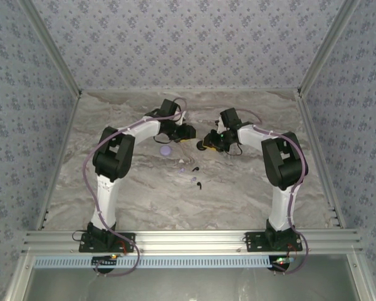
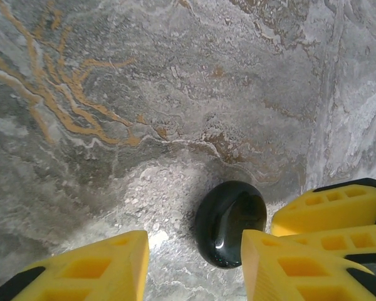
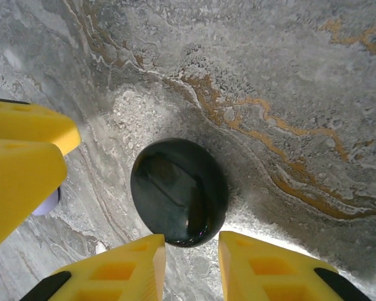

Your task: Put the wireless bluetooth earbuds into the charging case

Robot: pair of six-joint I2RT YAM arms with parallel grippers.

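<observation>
veined marble tabletop (image 2: 144,94); glossy black oval case (image 3: 178,191); left end effector (image 2: 193,244), right end effector (image 3: 191,241) ajar, empty.

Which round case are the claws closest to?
The glossy black case, between the left claw and right claw; the pale purple case lies apart.

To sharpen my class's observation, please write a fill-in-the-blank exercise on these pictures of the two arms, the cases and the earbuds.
1. The left claw and right claw meet at a round case coloured ___.
2. The fingers of both claws are ___.
3. Seen from above, the purple case lies to the ___ of that round case.
4. The earbuds lie loose on the ___.

Missing words: black; yellow; left; table.
</observation>
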